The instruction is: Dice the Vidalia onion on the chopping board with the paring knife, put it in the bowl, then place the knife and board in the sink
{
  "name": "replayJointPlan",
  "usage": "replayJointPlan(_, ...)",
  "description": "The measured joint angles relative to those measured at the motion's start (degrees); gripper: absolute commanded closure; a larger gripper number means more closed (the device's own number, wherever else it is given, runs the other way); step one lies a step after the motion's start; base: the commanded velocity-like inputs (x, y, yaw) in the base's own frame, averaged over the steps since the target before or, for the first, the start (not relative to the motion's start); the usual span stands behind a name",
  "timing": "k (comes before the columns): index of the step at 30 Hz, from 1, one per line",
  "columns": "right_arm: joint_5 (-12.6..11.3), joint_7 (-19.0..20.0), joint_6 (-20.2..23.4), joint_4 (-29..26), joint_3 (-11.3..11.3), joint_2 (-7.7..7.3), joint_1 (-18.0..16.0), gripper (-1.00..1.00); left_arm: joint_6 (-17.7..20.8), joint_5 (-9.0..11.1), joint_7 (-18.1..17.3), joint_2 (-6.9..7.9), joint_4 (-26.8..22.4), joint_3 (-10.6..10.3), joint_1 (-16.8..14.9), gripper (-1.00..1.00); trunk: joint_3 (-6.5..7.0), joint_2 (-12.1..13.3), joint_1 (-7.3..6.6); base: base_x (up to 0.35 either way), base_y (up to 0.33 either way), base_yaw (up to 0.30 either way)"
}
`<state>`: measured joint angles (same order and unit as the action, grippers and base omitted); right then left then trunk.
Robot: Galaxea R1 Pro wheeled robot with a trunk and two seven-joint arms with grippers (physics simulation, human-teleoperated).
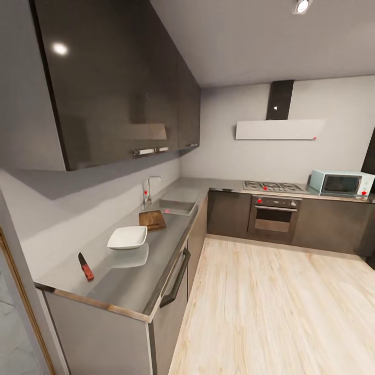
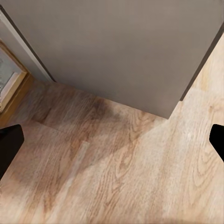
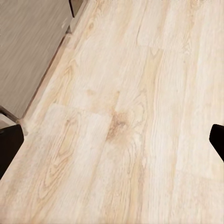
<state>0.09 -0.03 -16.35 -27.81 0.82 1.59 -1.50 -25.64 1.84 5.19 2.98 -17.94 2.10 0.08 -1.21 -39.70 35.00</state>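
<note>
On the grey countertop (image 1: pixel 125 284) at the left, the paring knife (image 1: pixel 85 267) with a red-brown handle lies nearest me. Beyond it sits the white bowl (image 1: pixel 127 237), then the dark brown chopping board (image 1: pixel 152 220). Farthest along is the steel sink (image 1: pixel 178 206) with its chrome tap (image 1: pixel 149 188). The Vidalia onion is hidden from here. My left gripper (image 2: pixel 112 144) hangs open over the wooden floor beside a grey cabinet side. My right gripper (image 3: pixel 112 144) is open too, above bare floor, its dark fingertips (image 3: pixel 9 147) at the frame edges.
Dark wall cabinets (image 1: pixel 114 78) overhang the counter. Along the far wall stand an oven (image 1: pixel 273 219) under a gas hob (image 1: pixel 273 186) and a pale blue microwave (image 1: pixel 341 183). Light wooden floor (image 1: pixel 281 312) stretches between the counter runs.
</note>
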Motion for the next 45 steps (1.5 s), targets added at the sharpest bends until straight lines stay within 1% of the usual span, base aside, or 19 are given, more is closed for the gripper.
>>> replayJointPlan(42, 0.0, 0.0, 0.0, 0.0, 0.0, 0.0, 0.0, -1.0, 0.1, 0.0, 0.0, 0.01, -0.1, 0.0, 0.0, -1.0, 7.46, 16.8, -9.23, 0.0, 0.0, 0.0)
replayJointPlan(45, 0.0, 0.0, 0.0, 0.0, 0.0, 0.0, 0.0, -1.0, 0.1, 0.0, 0.0, 0.01, -0.1, 0.0, 0.0, -1.0, 7.47, 16.8, -9.23, 0.0, 0.0, 0.0)
